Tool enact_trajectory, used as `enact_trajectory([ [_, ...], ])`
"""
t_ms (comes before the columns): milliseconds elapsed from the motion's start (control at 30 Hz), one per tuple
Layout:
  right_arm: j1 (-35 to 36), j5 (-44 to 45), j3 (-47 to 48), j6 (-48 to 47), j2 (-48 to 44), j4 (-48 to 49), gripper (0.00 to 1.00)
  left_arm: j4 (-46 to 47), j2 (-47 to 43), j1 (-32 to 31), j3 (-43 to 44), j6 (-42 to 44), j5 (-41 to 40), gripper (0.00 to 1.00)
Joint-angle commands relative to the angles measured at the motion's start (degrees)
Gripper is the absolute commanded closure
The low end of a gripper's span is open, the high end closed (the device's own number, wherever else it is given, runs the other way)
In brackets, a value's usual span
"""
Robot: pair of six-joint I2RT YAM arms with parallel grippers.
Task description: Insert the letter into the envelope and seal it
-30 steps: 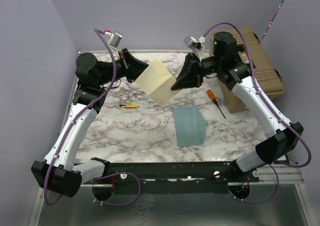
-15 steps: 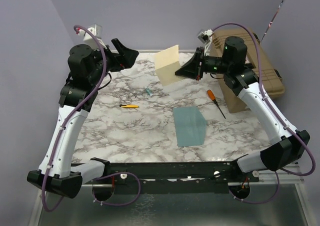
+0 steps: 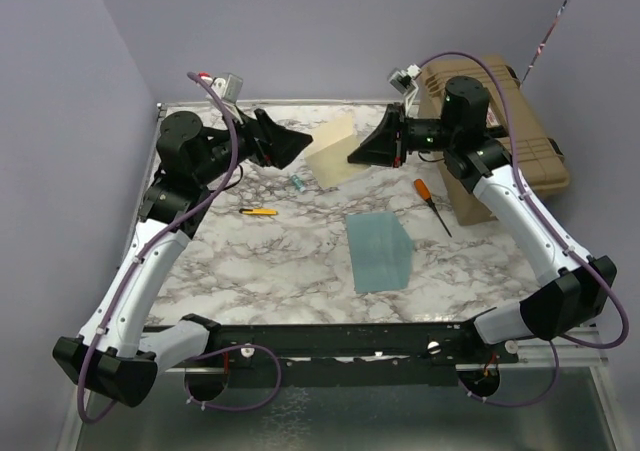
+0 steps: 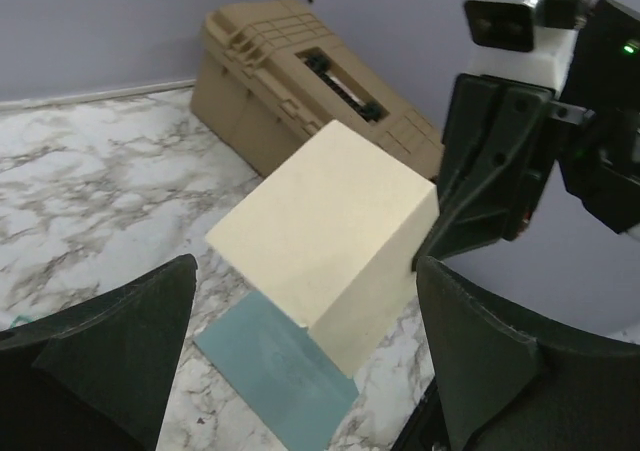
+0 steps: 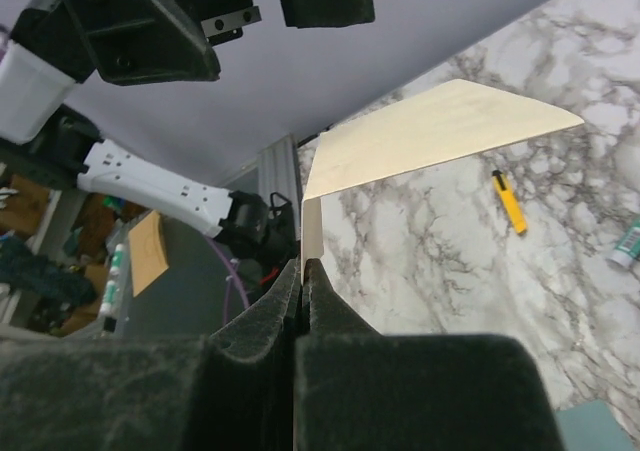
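Observation:
The cream letter (image 3: 330, 151) hangs in the air over the back of the table, held by its right edge only. My right gripper (image 3: 353, 158) is shut on that edge; in the right wrist view the sheet (image 5: 440, 131) rises from the closed jaws (image 5: 304, 263) and bends over. My left gripper (image 3: 296, 149) is open, its tips close to the letter's left edge, and nothing is between its fingers (image 4: 110, 351). In the left wrist view the letter (image 4: 330, 226) lies ahead, above the envelope (image 4: 275, 366). The teal-blue envelope (image 3: 380, 251) lies flat on the marble, right of centre.
A tan hard case (image 3: 500, 111) stands at the back right. An orange-handled screwdriver (image 3: 430, 199) lies beside it. A yellow cutter (image 3: 258, 211) and a small teal item (image 3: 298, 183) lie left of the envelope. Purple walls close in the left and back.
The left gripper opened and let go of the letter, swung back left, then returned towards the sheet. The right gripper kept the letter and moved it back; it now hangs more sharply bent.

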Motion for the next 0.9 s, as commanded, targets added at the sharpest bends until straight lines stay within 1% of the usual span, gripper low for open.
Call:
enact_trajectory([
  [0,0.3,-9.6,-0.7,1.9,0.5,3.0,1.0,9.2,-1.4,-3.1,-0.6,2.3,9.1,0.08],
  [100,0.9,-12.2,-0.2,1.6,0.8,2.8,0.99,10.2,0.5,-5.5,0.5,3.7,12.2,0.08],
  [167,1.1,-12.3,0.1,1.1,0.8,2.6,0.99,10.5,1.7,-7.4,0.7,5.5,13.9,0.11],
  [233,1.2,-12.4,0.5,1.3,1.2,2.6,0.99,10.6,2.8,-8.3,0.2,7.6,15.8,0.18],
  [400,1.2,-13.7,1.4,1.5,1.5,3.0,0.99,9.6,4.2,-8.5,-0.9,11.5,21.7,0.29],
  [500,1.2,-13.9,1.7,0.9,1.2,2.7,1.0,8.0,3.7,-8.5,-1.7,13.1,24.4,0.38],
  [567,1.2,-13.8,1.8,0.2,1.1,2.2,0.99,7.6,3.5,-8.4,-2.1,13.5,25.7,0.4],
  [600,1.2,-13.9,1.7,0.2,1.2,2.3,0.99,7.1,3.7,-8.4,-2.1,13.5,26.1,0.43],
  [700,1.1,-14.0,1.5,0.4,1.3,3.1,0.99,6.9,4.9,-8.4,-2.1,11.6,27.9,0.47],
  [800,1.2,-13.2,1.4,0.4,1.4,3.9,0.99,6.9,6.3,-8.4,-1.8,10.0,29.5,0.57],
  [867,1.1,-12.7,1.5,0.5,1.5,4.2,0.99,6.9,6.2,-8.4,-2.0,10.3,30.0,0.6],
])
